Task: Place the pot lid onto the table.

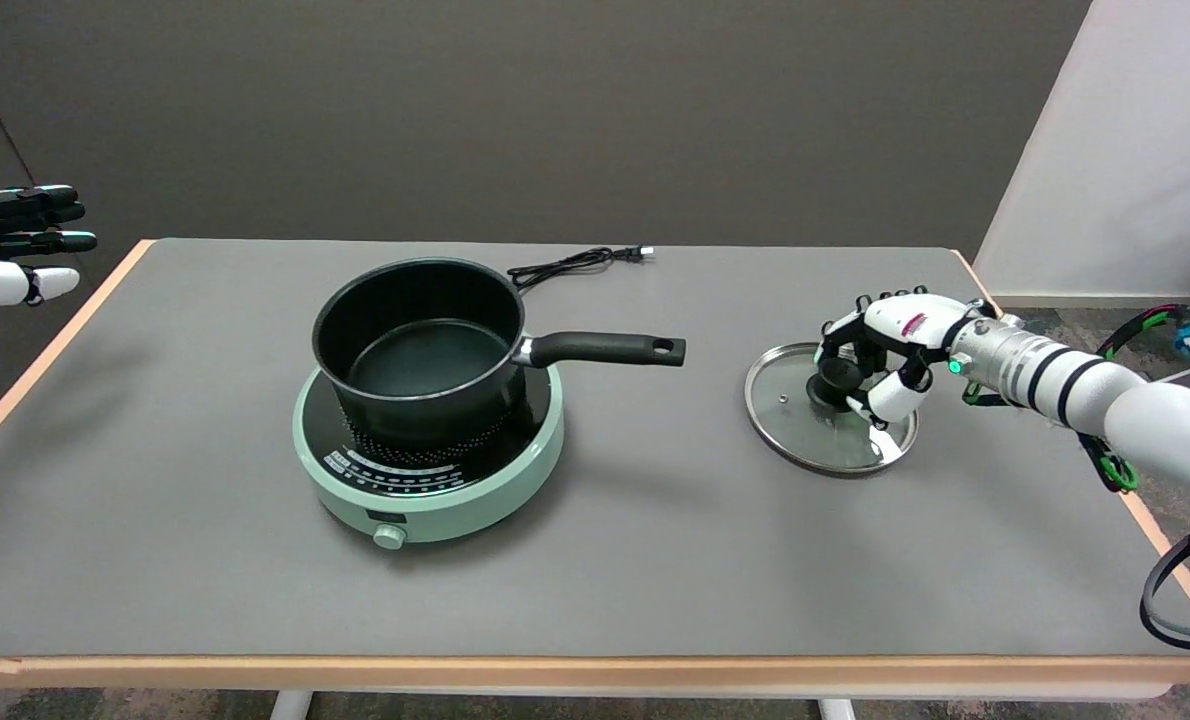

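The right hand [880, 355] is at the right side of the table [655, 560], its arm reaching in from the lower right. Its fingers [895, 398] are curled around the black knob [827, 385] at the centre of the lid [810, 425] — the hand grips the knob from above and from the right. The other fingers arch over the knob's top.

The lid is glass with a metal rim. It lies flat, or very nearly so, on the grey table surface, near the right edge. Whether the rim is fully in contact all the way round cannot be told from here. A small vent hole shows in the glass left of the knob.

The pot [420, 345] stands uncovered on the green hotplate [430, 470], left of centre and well apart from the lid. The pot is black and shows nothing inside. Its handle [605, 349] points right, toward the lid, but stops well short of it.

The hotplate has a dial [390, 537] on its near side and a black top. A black cord [575, 263] lies coiled on the table behind the pot, its plug end toward the far edge.

At the upper left, the left hand [15, 245] hangs in the air off the table's left edge — fingers extended, holding nothing.
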